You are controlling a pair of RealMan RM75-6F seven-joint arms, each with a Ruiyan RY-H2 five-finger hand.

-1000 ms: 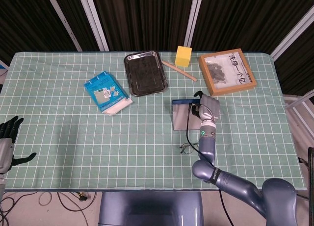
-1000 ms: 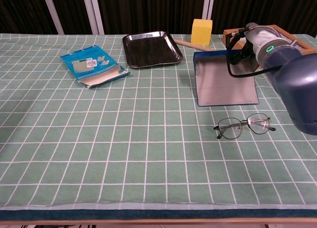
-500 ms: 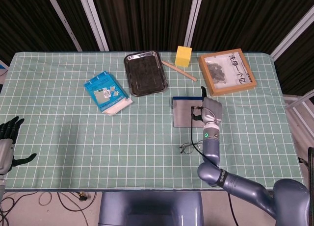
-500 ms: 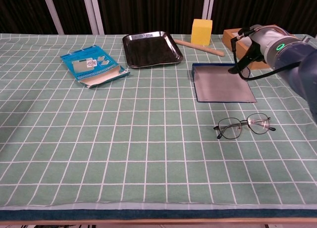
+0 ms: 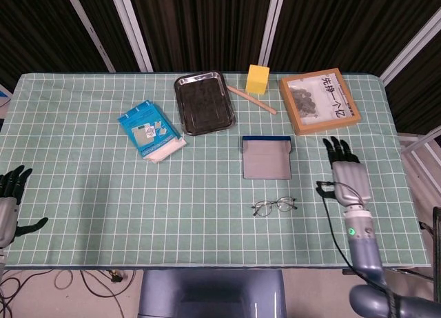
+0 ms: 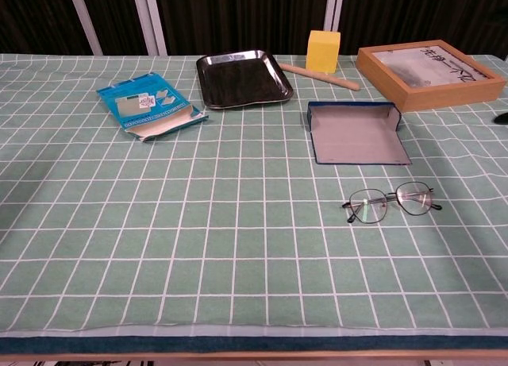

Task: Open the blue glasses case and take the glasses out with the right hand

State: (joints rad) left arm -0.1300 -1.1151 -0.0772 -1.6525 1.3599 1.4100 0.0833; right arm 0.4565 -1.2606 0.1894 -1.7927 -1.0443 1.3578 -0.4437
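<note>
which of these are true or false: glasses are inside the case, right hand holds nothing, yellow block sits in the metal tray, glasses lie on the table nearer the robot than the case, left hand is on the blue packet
1. The glasses are inside the case. False: they lie on the table, outside the open case.
2. The right hand holds nothing. True: its fingers are spread, apart from case and glasses.
3. The yellow block sits in the metal tray. False: it stands on the table beside the tray.
4. The glasses lie nearer the robot than the case. True.
5. The left hand is on the blue packet. False: it is at the table's left edge, far from the packet.
</note>
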